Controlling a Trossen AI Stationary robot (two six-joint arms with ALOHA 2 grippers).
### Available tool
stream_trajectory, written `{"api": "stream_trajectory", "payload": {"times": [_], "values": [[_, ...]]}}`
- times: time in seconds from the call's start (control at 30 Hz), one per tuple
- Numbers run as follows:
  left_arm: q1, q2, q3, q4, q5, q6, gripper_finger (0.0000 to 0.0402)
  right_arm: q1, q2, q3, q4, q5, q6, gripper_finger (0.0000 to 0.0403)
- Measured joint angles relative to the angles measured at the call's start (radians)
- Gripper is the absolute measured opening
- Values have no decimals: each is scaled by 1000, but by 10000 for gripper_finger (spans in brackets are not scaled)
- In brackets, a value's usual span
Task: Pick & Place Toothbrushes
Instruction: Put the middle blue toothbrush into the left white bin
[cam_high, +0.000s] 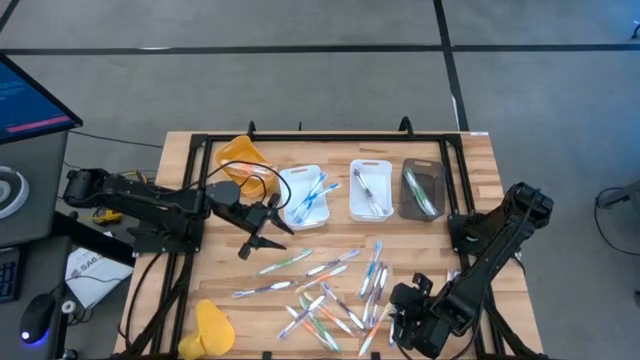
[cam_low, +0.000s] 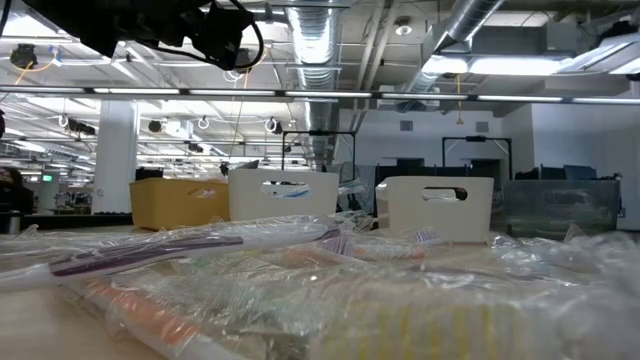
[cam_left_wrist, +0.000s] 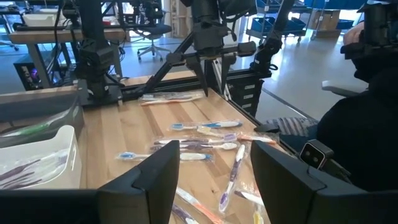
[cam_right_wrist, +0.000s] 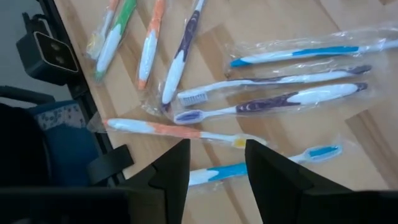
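Observation:
Many wrapped toothbrushes (cam_high: 320, 285) lie loose on the wooden table, near the front centre. My right gripper (cam_high: 398, 318) hangs over their right-hand side, open and tilted down. In the right wrist view its fingers (cam_right_wrist: 217, 168) stand on either side of a blue-handled toothbrush (cam_right_wrist: 273, 160) that lies flat under them; no touch shows. My left gripper (cam_high: 262, 238) waits open above the table, left of the pile, and its fingers (cam_left_wrist: 211, 174) have nothing between them. More toothbrushes lie in the trays at the back.
Along the far side stand a yellow tray (cam_high: 243, 160), a white tray (cam_high: 305, 195) with blue brushes, a second white tray (cam_high: 370, 190) and a dark tray (cam_high: 422, 190). A yellow object (cam_high: 212, 325) lies at the front left. A black frame (cam_high: 200, 150) borders the table.

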Motion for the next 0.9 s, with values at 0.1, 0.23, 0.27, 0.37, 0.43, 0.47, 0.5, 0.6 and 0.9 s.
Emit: {"api": "stream_trajectory", "payload": {"times": [0.1,0.23,0.27,0.37,0.43,0.47,0.5,0.6,0.9], "values": [[0,0,0,0,0,0,191,0,0,0,13,-22,4,142],[0,0,0,0,0,1,191,0,0,0,17,-51,23,136],[0,0,0,0,-1,1,191,0,0,0,17,-52,31,135],[0,0,0,-1,-1,0,191,2,0,0,17,-55,44,134],[0,0,0,-1,-5,0,191,6,0,0,16,-57,55,134],[0,0,0,-1,-5,0,191,6,0,0,16,-63,55,135],[0,0,0,-1,-5,0,191,6,0,0,16,-73,56,135],[0,0,0,-1,-5,1,191,7,0,0,2,-106,81,137],[8,0,0,0,-4,70,191,7,0,0,-94,-129,363,139]]}}
